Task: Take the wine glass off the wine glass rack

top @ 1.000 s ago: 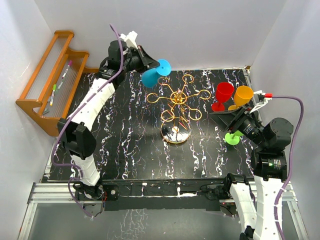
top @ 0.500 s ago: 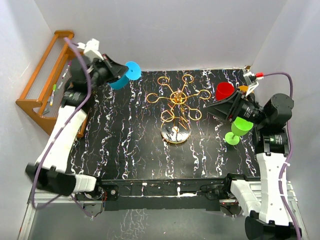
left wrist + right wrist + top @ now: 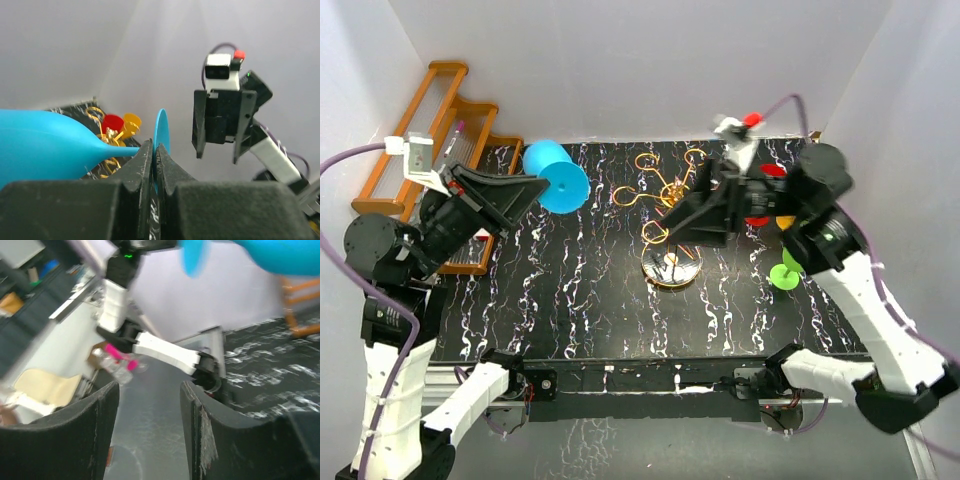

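We are pinching the blue glass (image 3: 552, 175) by its stem (image 3: 122, 148) in the left pincer (image 3: 154, 150), holding it sideways and well left of the rack (image 3: 672, 198), so it is probably hanging free of it. Our right pincer (image 3: 149, 400) is hanging spread and empty above the surface (image 3: 600, 300).

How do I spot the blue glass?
Find the black marbled table, then its far left corner beside the wooden stepped shelf. There the left gripper holds the blue wine glass sideways in the air. It is the only blue glass; the green wine glass stands on the right.
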Tool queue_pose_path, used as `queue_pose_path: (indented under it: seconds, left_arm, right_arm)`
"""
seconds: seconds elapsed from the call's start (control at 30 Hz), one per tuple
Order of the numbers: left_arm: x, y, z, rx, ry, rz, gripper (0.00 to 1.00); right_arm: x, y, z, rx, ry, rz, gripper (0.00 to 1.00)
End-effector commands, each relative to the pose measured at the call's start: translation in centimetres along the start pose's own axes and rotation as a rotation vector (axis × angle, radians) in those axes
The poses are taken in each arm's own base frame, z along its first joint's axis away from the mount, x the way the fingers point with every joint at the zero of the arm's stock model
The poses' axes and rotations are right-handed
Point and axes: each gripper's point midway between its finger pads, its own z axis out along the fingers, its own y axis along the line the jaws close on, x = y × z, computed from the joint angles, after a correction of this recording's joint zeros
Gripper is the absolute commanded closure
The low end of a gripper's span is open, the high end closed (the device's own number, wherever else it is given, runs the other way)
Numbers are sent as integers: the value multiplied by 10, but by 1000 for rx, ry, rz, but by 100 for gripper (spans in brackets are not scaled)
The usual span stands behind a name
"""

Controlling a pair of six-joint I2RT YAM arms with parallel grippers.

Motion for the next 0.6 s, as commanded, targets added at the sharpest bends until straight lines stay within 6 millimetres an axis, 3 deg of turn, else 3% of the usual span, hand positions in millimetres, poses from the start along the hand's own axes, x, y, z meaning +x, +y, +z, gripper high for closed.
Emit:
queue_pose_path:
  seconds: [0.0,0.13,0.4,0.57]
  left_arm:
    - [34,-4,-3,57,157,-91,100]
    - [41,-17,-19,75,185,-100,100]
    - [42,-43,-47,113,186,-104,100]
    - [49,-45,-54,120,197,-116,100]
  right_arm:
    - [13,15,64,-33,89,-91,45]
    - [17,9,95,43,143,-155,45]
    - [19,-5,105,73,183,-154,44]
    - [24,9,118,2,198,-151,44]
